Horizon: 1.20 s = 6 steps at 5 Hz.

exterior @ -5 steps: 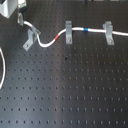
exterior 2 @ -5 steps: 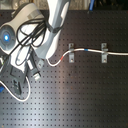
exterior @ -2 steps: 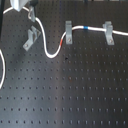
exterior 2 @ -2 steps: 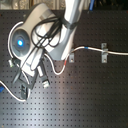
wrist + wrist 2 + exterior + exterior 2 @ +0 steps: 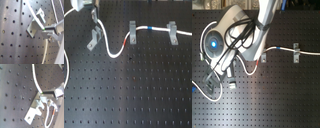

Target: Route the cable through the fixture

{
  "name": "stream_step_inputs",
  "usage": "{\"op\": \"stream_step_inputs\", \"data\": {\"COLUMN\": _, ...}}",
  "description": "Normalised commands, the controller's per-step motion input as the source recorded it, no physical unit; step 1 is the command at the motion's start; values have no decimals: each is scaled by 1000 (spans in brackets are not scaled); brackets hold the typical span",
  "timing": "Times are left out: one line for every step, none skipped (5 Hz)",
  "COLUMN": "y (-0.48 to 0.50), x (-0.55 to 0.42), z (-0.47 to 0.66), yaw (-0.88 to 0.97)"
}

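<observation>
Cable (image 5: 114,52) already sits in the two clips on the first exterior view's right, then loops down and up toward the last clip (image 5: 95,38) near the gripper (image 5: 95,16). The fingers are pinching the cable. If the cable is pulled too hard, it could pop out of the middle clip (image 5: 132,31). It could also miss the last clip's slot.

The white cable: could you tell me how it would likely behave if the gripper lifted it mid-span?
The white cable is probably floppy: it sags in a loop between clips. It looks thin, so likely light. It may slide along rather than lift free.
</observation>
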Motion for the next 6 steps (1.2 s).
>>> {"op": "stream_step_inputs", "data": {"y": 290, "x": -147, "z": 30, "yaw": 731}}
{"op": "stream_step_inputs", "data": {"y": 178, "x": 43, "z": 168, "yaw": 649}}
{"op": "stream_step_inputs", "data": {"y": 150, "x": 35, "z": 376, "yaw": 563}}
{"op": "stream_step_inputs", "data": {"y": 222, "x": -7, "z": 417, "yaw": 551}}
{"op": "stream_step_inputs", "data": {"y": 250, "x": -117, "z": 466, "yaw": 569}}
{"op": "stream_step_inputs", "data": {"y": 183, "x": -80, "z": 194, "yaw": 286}}
